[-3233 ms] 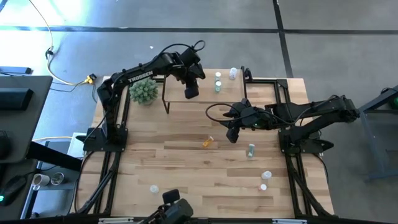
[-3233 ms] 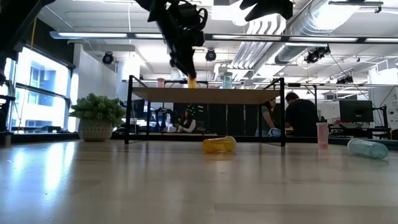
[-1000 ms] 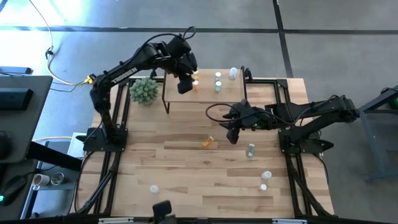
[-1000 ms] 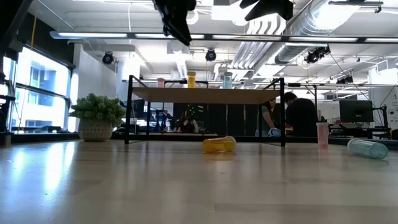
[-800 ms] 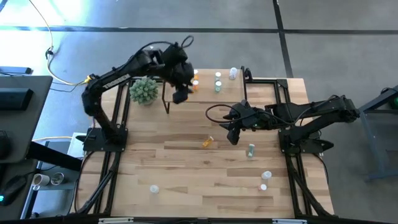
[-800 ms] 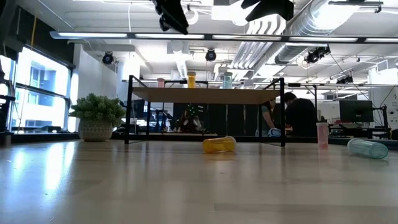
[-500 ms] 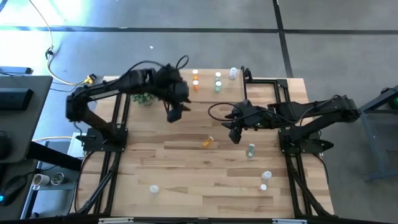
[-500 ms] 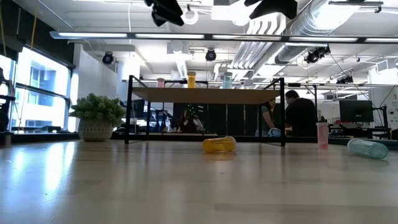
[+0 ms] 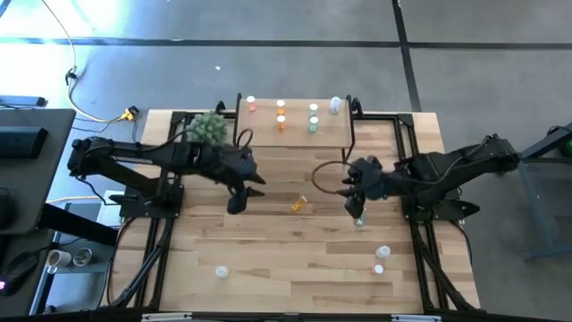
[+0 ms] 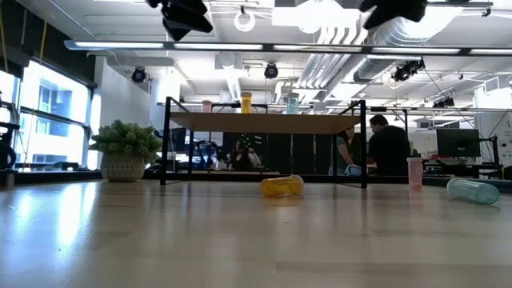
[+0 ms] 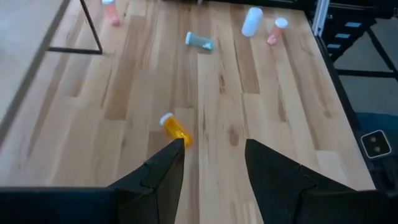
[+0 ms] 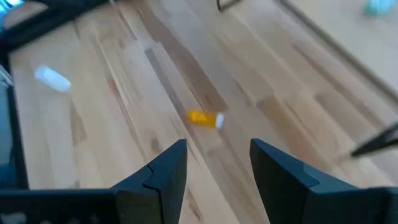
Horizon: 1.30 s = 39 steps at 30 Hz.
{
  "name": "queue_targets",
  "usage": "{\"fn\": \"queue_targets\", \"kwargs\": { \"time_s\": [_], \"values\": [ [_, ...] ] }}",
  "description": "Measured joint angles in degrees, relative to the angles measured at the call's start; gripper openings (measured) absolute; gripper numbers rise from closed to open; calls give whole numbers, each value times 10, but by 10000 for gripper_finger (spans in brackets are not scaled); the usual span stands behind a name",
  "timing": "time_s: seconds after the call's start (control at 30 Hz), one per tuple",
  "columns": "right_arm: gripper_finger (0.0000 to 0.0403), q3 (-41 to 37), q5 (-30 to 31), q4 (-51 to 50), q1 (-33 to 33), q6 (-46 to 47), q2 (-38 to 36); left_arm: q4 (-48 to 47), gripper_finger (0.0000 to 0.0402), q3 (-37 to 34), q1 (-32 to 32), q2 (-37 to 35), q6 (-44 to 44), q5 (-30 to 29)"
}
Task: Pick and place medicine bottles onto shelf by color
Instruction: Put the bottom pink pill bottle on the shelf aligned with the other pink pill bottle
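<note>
The shelf (image 9: 295, 127) stands at the table's far middle and carries a pink bottle (image 9: 251, 105), two orange bottles (image 9: 281, 114), two green bottles (image 9: 313, 117) and a clear one (image 9: 334, 105), all upright. An orange bottle (image 9: 298, 204) lies on its side at mid table, also in the low view (image 10: 282, 186). My left gripper (image 9: 237, 199) is open and empty, to that bottle's left; its wrist view shows the bottle (image 11: 175, 129) just past one fingertip. My right gripper (image 9: 356, 207) is open and empty, above a green bottle (image 9: 360, 216), with the orange bottle (image 12: 205, 117) ahead of it.
A spiky green plant (image 9: 207, 130) stands left of the shelf. A white bottle (image 9: 383, 254) and a pink one (image 9: 379, 268) are at the near right, another white one (image 9: 221, 271) at the near left. Black frame rails (image 9: 407, 143) run along both table sides.
My left gripper has left the shelf and swung down toward the table's near edge, ending just left of the lying orange bottle. My right gripper has moved a little toward the right and near edge, over the green bottle. The bottles have kept still.
</note>
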Motion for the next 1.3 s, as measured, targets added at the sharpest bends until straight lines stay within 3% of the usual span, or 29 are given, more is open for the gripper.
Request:
{"fn": "queue_targets", "kwargs": {
  "time_s": [0.37,0.57,1.0,1.3],
  "values": [
    [165,-66,21,-45,145,238,1,37,161,-28,-107,-2,-47,-87],
    [165,-110,29,-39,232,387,1,51,161,-28,-143,-2,-54,-93],
    [165,-134,85,34,411,634,58,52,161,-28,-156,-2,-52,-100],
    [165,-134,81,89,469,767,137,52,161,-28,-156,-2,-52,-103]
  ]
}}
